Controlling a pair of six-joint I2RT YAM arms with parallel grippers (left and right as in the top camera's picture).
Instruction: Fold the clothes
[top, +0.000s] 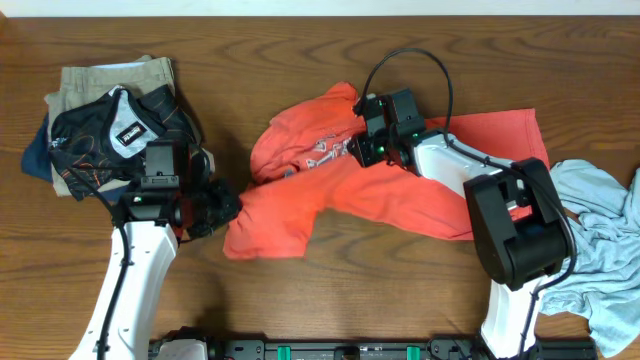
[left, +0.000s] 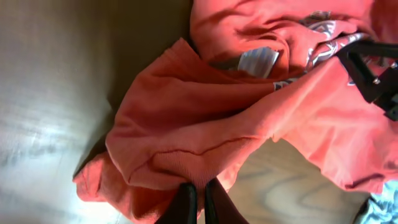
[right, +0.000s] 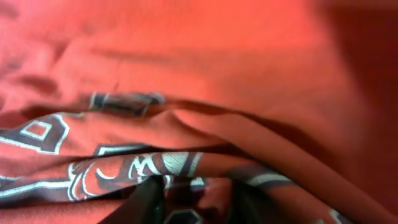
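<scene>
The coral-red T-shirt (top: 395, 205) lies crumpled in the middle of the table, its white and dark-red lettering bunched in folds near the top. My left gripper (top: 228, 212) is at the shirt's lower left corner. In the left wrist view its jaws (left: 198, 198) are shut on a fold of the red fabric (left: 186, 124). My right gripper (top: 360, 152) rests on the lettered chest area. In the right wrist view its fingers (right: 199, 199) stand apart, with a printed fold of the shirt (right: 217, 62) between them.
A pile of other clothes (top: 110, 130), khaki and dark patterned, sits at the back left behind my left arm. A light blue garment (top: 600, 250) lies at the right edge, and it also shows in the left wrist view (left: 388, 202). My right arm's base stands at the front right.
</scene>
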